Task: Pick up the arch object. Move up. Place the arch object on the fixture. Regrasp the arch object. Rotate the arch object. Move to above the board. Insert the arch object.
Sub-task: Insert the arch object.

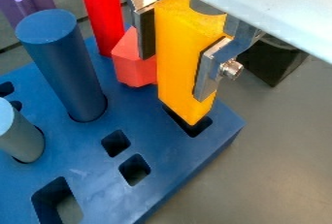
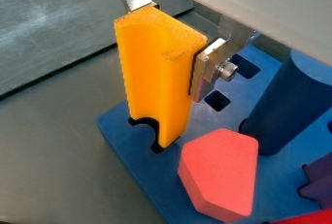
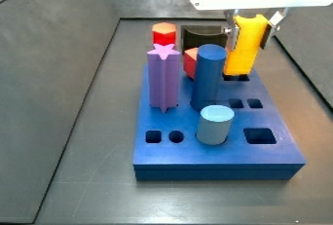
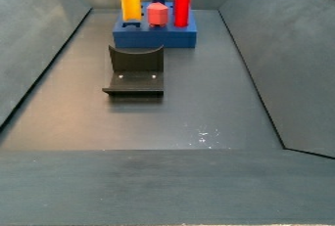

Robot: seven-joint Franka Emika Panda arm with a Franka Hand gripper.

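1. We have the two-finger silver-plate gripper (image 1: 178, 48) clamped on the bright yellow-orange plastic arch object (image 1: 184, 63), upright, one plate on each flat side. The grip sits on the block's upper half.
2. The arch object hangs over the thick blue rectangular board (image 1: 195, 165), at the board's corner hole nearest the gripper. In both wrist views its lower end is at the mouth of that arch-shaped hole (image 2: 149, 131); whether it has entered, we cannot tell.
3. Step in hand, by our read: the insert. Pick, fixture placement, regrasp and rotate look done, since the dark L-shaped fixture (image 4: 135, 68) stands bare, well apart from the board.
4. To do it well: match the block's outline to the hole before pushing. The notch in the hole's edge shows in a wrist view, so yaw must line up with it.
5. Go straight down, slowly. Keep the block vertical; any tilt will likely jam it against the hole's rim.
6. Watch the neighbours on the board: the coral-red block stands just beside the arch object, the dark blue cylinder peg (image 1: 65, 68) further along. The gripper plates must clear the coral-red block on descent.
7. Release only once the block is seated, then retreat straight up from the board.
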